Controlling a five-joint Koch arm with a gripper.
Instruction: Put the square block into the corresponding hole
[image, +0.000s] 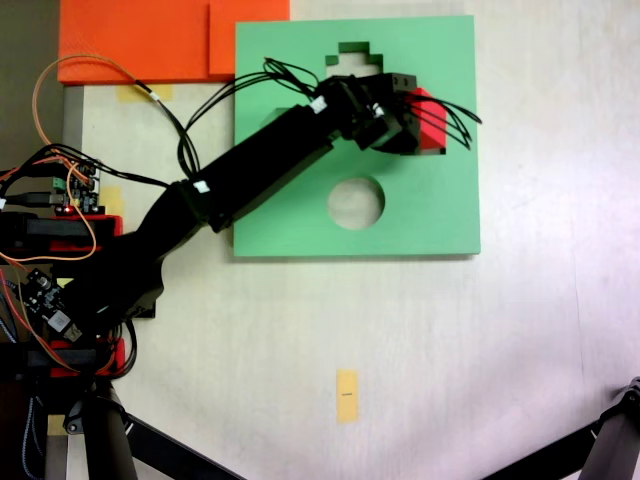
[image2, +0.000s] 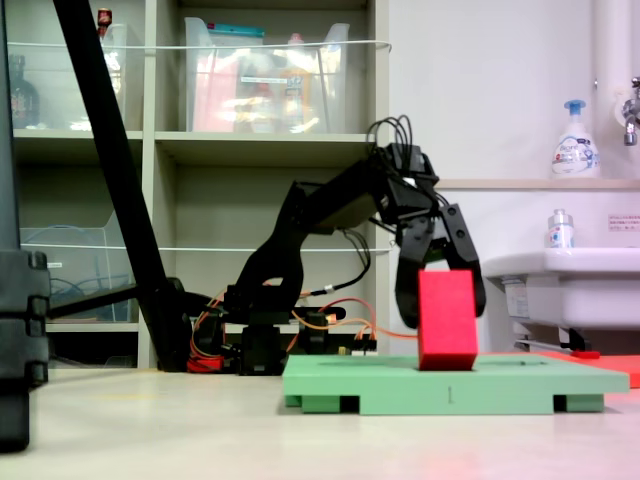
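No legible writing; red block upright.

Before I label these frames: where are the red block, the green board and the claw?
red block (image2: 446, 320), side fixed view, its front face.
green board (image: 440, 215), top-down fixed view, bare surface near the right edge.
claw (image2: 440, 300), side fixed view, midway between the fingertips.

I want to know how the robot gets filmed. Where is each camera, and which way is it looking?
A fixed view: sits overhead, looking straight down at the green foam board; the arm reaches in from the left, gripper at the red block.
A fixed view: sits low at table height, looking sideways toward shelves and a sink; the arm's base, arm and gripper show.
Both share the board, the block and the gripper.
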